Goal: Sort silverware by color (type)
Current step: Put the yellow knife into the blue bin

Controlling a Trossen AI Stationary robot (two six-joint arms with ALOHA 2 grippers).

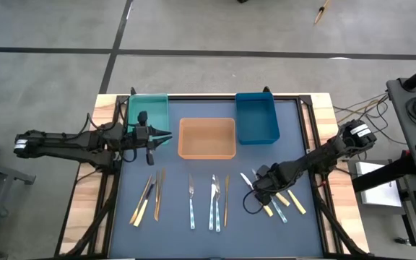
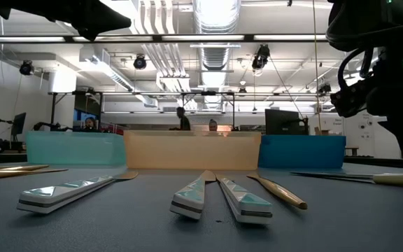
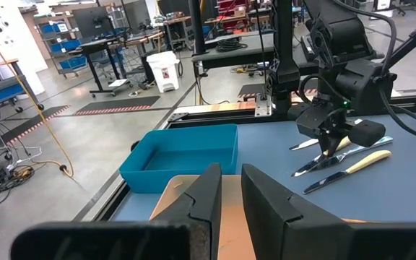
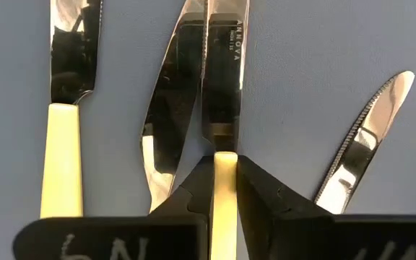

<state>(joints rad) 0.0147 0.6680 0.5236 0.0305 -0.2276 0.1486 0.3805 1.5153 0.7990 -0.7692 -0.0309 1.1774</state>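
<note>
Three cream-handled knives and one with a blue-and-white handle lie on the table's (image 1: 121, 224) right side, and the right gripper (image 4: 224, 189) pinches the handle of one knife (image 4: 224, 108) among them. Left gripper (image 1: 163, 135), fingers nearly together and empty, hovers by the teal bin (image 1: 148, 112).
</note>
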